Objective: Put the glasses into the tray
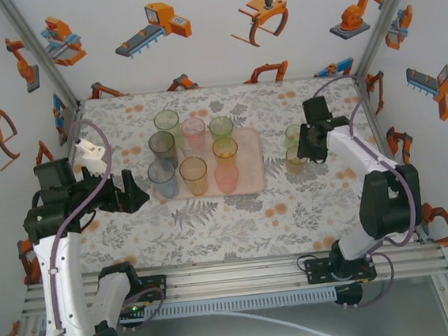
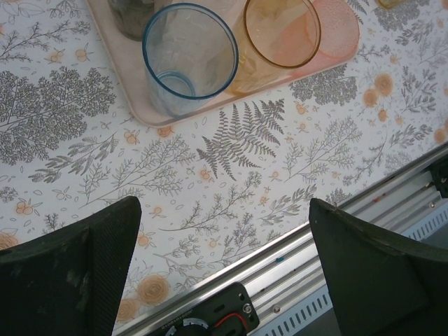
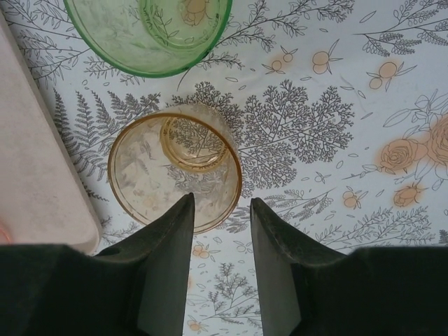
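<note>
Beside the tray, spread right end effector straddles amber glass near green glass.

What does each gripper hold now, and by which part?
Nothing is held. The left gripper is open and empty. The right gripper straddles the near wall of the amber glass, apparently not pinching it yet.

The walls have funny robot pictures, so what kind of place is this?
Probably a robot training booth: walls covered in robot pictures, two arms bolted to a metal rail, and a flowery table.
</note>
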`<state>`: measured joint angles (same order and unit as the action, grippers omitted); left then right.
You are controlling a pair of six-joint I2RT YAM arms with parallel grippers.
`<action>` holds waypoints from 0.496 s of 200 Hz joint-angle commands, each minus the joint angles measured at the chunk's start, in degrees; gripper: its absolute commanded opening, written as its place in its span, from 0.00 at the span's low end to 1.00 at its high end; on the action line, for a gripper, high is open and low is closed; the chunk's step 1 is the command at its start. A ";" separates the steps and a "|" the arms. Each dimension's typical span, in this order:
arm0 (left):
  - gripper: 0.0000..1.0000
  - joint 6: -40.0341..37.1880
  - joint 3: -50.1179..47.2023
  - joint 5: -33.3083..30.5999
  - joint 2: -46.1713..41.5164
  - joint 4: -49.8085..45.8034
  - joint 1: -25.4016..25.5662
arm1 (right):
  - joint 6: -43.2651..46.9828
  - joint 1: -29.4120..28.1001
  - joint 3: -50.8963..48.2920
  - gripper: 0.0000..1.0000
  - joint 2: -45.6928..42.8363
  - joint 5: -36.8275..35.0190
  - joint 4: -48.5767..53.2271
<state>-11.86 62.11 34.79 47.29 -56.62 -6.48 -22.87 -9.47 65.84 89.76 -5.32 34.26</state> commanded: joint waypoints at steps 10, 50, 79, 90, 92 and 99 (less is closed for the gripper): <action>0.97 0.25 -0.66 1.66 -0.61 -0.24 -0.37 | 0.64 0.51 1.44 0.32 1.99 0.70 -1.21; 0.97 0.21 -0.88 1.65 -0.94 -0.26 -0.37 | 0.65 0.61 1.85 0.28 3.90 1.32 -1.74; 0.97 0.30 -0.89 1.64 -1.21 -0.27 -0.46 | 0.63 0.60 2.16 0.21 4.90 1.98 -1.99; 0.97 0.34 -0.88 1.69 -1.23 -0.25 -0.46 | 0.57 0.60 2.15 0.19 4.99 2.07 -2.11; 0.97 0.34 -0.85 1.69 -1.21 -0.31 -0.46 | 0.55 0.60 2.11 0.18 4.95 2.14 -2.14; 0.97 0.32 -0.85 1.70 -1.32 -0.25 -0.46 | 0.63 0.60 2.06 0.17 4.99 2.16 -2.09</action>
<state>-11.84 62.11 34.83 46.61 -56.62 -6.48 -22.59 -9.17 66.39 94.26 -3.86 32.75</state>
